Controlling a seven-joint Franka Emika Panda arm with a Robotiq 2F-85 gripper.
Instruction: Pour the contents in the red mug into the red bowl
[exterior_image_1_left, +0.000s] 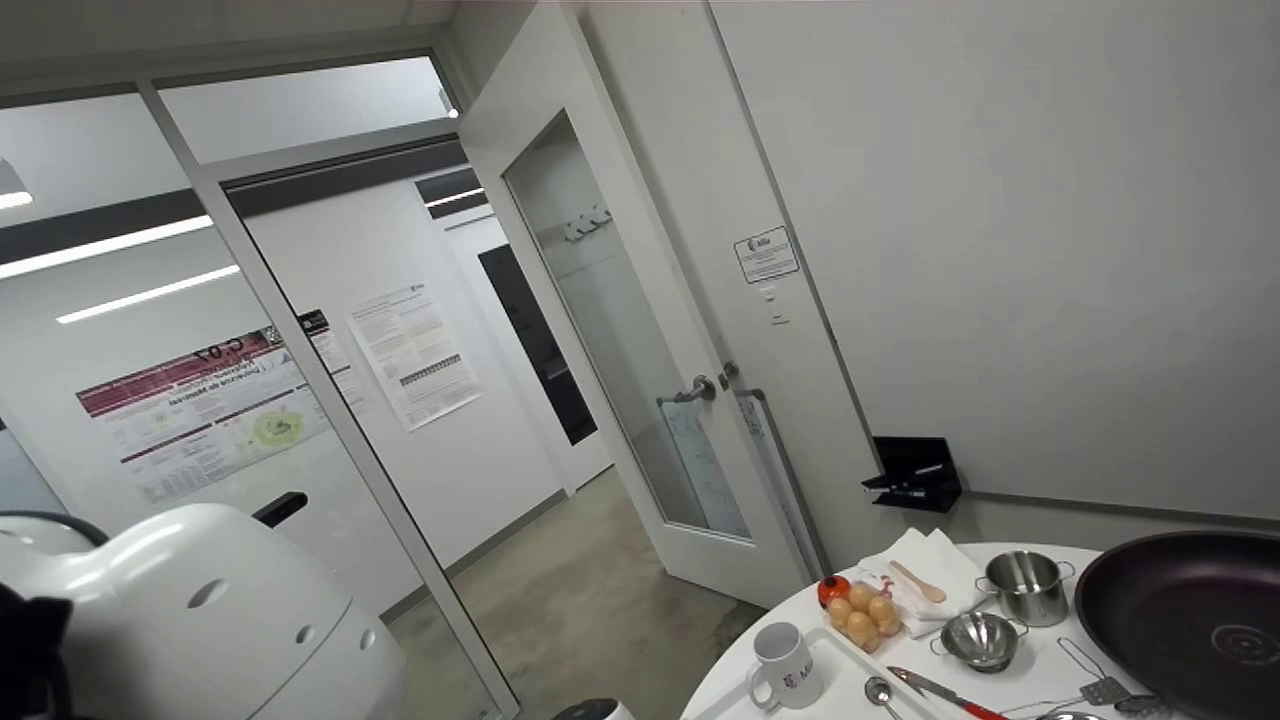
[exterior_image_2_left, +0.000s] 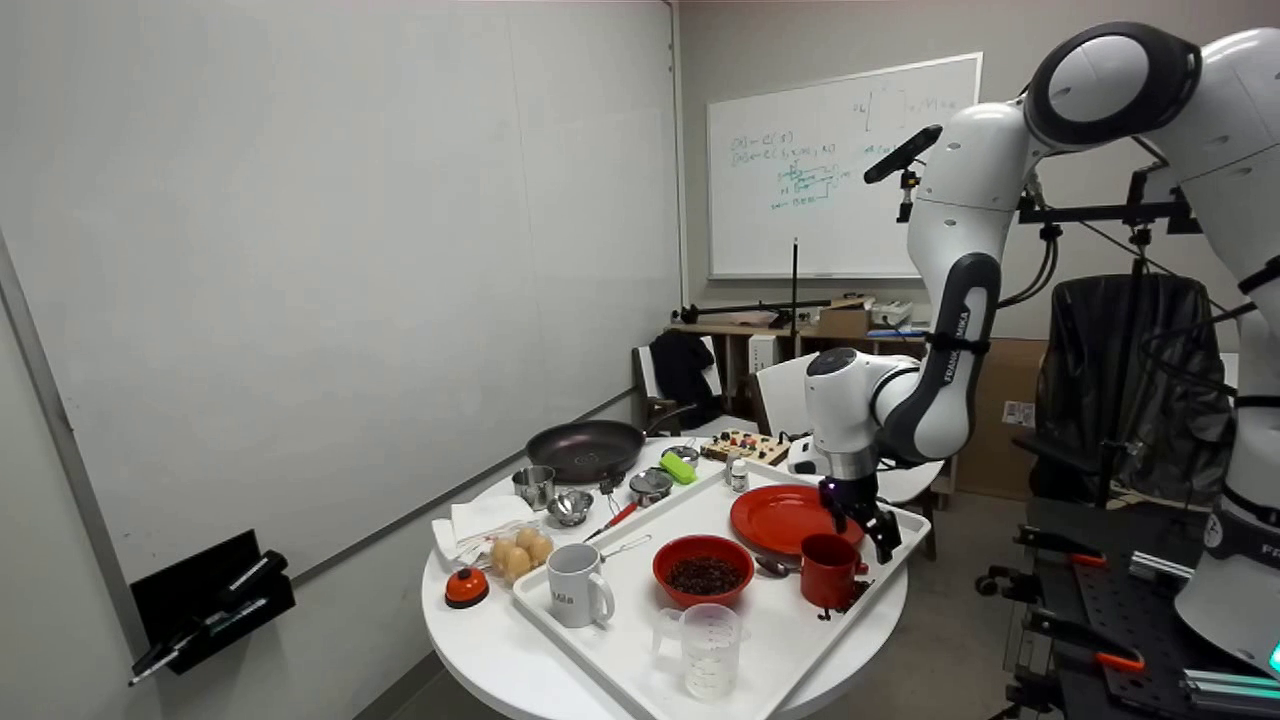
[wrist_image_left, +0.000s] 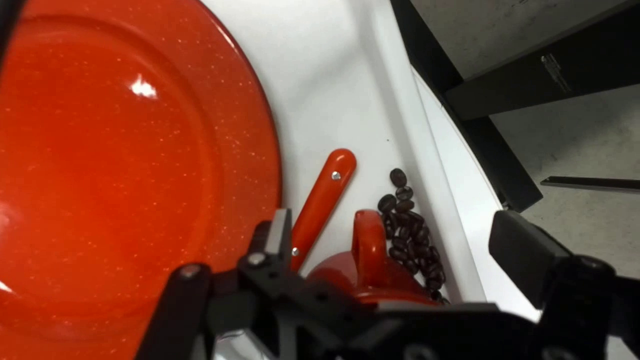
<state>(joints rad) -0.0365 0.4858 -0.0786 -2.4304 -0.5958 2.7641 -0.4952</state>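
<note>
We are seeing the gripper (wrist_image_left: 397, 242) hanging over the tray (exterior_image_2_left: 630, 650), its jaws standing wide apart and gripping nothing. In the wrist view the red mug (wrist_image_left: 370, 270) is showing in the gap between the fingers (wrist_image_left: 525, 255) — we are making out its handle and part of its body, the gripper covering the rest. In an exterior view we are finding that mug standing upright on the tray, close to the jaws; whether a finger is touching it is escaping us.

Just beside the mug, toward the right-hand finger in the wrist view, dark beans (wrist_image_left: 412, 247) are lying in a loose heap by the tray's edge. Toward the opposite finger a red-handled utensil (wrist_image_left: 322, 207) is lying on the tray, partly hidden by the gripper. Past that finger a red plate (wrist_image_left: 125, 150) is filling the side of the view.

Farther from the jaws, past the mug, the red bowl (exterior_image_2_left: 703, 546) is sitting on the tray and holding a dark, grainy heap (exterior_image_2_left: 703, 576). Farther out we are seeing a clear measuring cup (exterior_image_2_left: 710, 655) and a grey-white cup (exterior_image_2_left: 575, 585) standing on the tray. Off the tray — well apart from the jaws — eggs (exterior_image_2_left: 520, 555) are resting on the table (exterior_image_2_left: 480, 630).
</note>
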